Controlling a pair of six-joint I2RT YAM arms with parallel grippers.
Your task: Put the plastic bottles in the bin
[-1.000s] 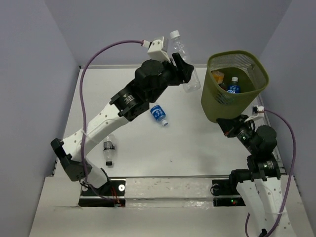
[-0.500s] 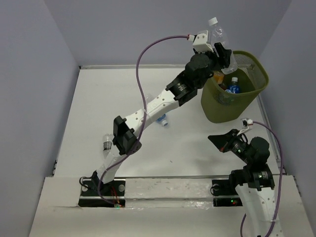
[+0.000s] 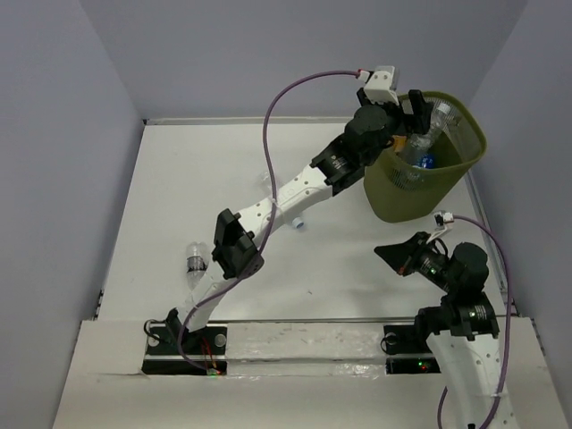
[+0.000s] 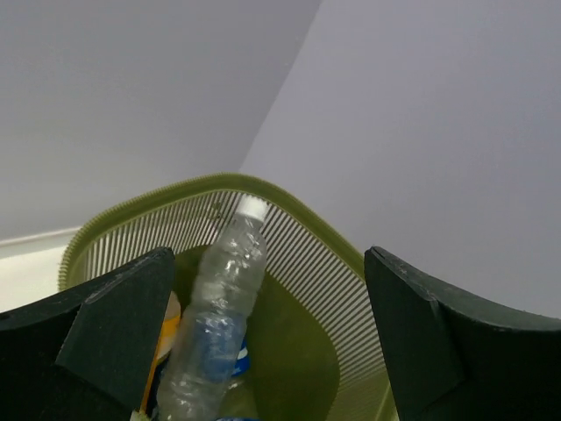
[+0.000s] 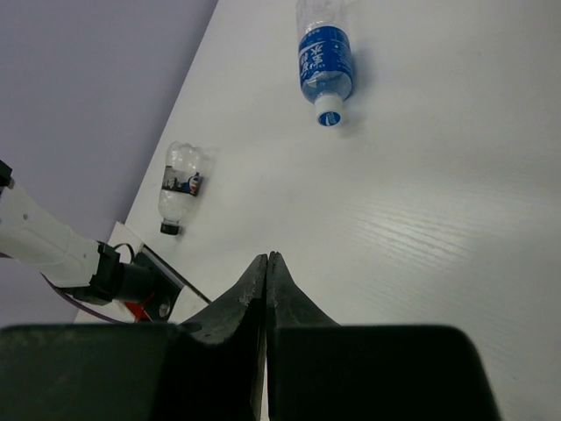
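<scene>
The left end effector [image 4: 268, 256] hangs over the bin [image 3: 472, 134] at the far right of the bench [image 3: 179, 179]. Its jaws stand wide apart, released and gripping nothing. Below them a clear bottle [image 4: 219, 307] stands inside the bin, cap up near the rim and slanting toward the far wall. Whether it rests there firmly cannot be told. The right end effector [image 5: 266, 261] is clenched shut on nothing, near the bin's base on the near right.

The main risk, as I judge it, is at the rim. The spread fingers sit close above it, so a low pull-back could hook the mesh and drag or tip the bin, spilling what is inside. The slanting bottle could also be clipped by a finger and levered out. Another risk is the blue-labelled bottle [image 5: 324, 57], which lies mid-bench partly under the left arm. It is round on a smooth surface, so a brush from the arm could send it rolling.

Count:
- Bin: one.
- Bottles showing in the bin: three. These are the clear one, an orange one [image 4: 166, 329] and a blue-labelled one [image 3: 424, 161]. Others may be hidden beneath.
- Bottles on the bench: two. These are the blue-labelled one and a dark-labelled one [image 5: 181, 180] at the near left.
</scene>
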